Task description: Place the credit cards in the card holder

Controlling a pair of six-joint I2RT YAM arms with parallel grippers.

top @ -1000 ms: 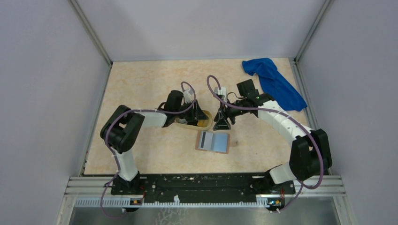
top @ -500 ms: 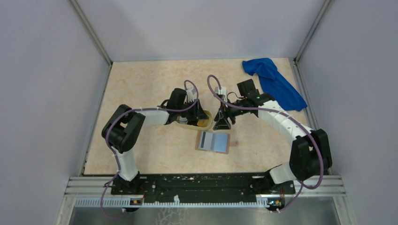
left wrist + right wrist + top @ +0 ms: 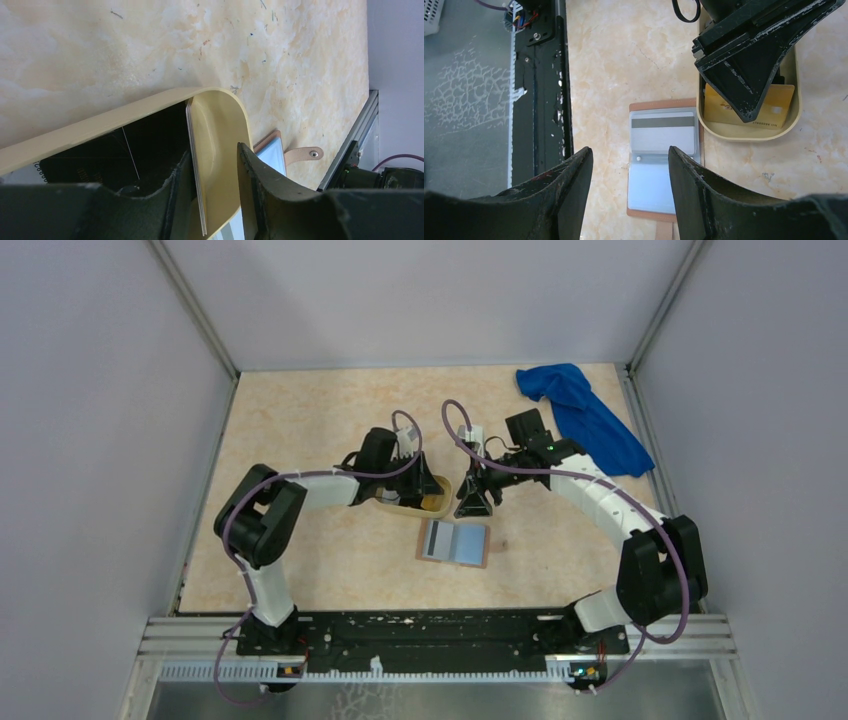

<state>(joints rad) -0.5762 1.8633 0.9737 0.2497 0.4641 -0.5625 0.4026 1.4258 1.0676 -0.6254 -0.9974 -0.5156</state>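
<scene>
The card holder (image 3: pixel 454 542) lies open on the table, grey-blue slots up, with a striped card (image 3: pixel 663 131) in one slot. My right gripper (image 3: pixel 629 152) hovers above it, open and empty. My left gripper (image 3: pixel 215 150) reaches into the right end of the pale yellow tray (image 3: pixel 100 125). A stack of credit cards (image 3: pixel 196 165) stands on edge against one finger, with a gap to the other finger, so the jaws are open. A yellow-orange card (image 3: pixel 774 112) of that stack stands on edge in the tray (image 3: pixel 749 137) under the left gripper (image 3: pixel 748 115).
A blue cloth (image 3: pixel 585 420) lies at the back right corner. The black base rail (image 3: pixel 541 90) runs along the table's near edge. The holder's strap (image 3: pixel 302 155) points right, along that rail. Grey walls enclose the table on three sides.
My left wrist has shifted a little over the tray and its jaws have narrowed slightly. The right arm and the card holder have not moved.
</scene>
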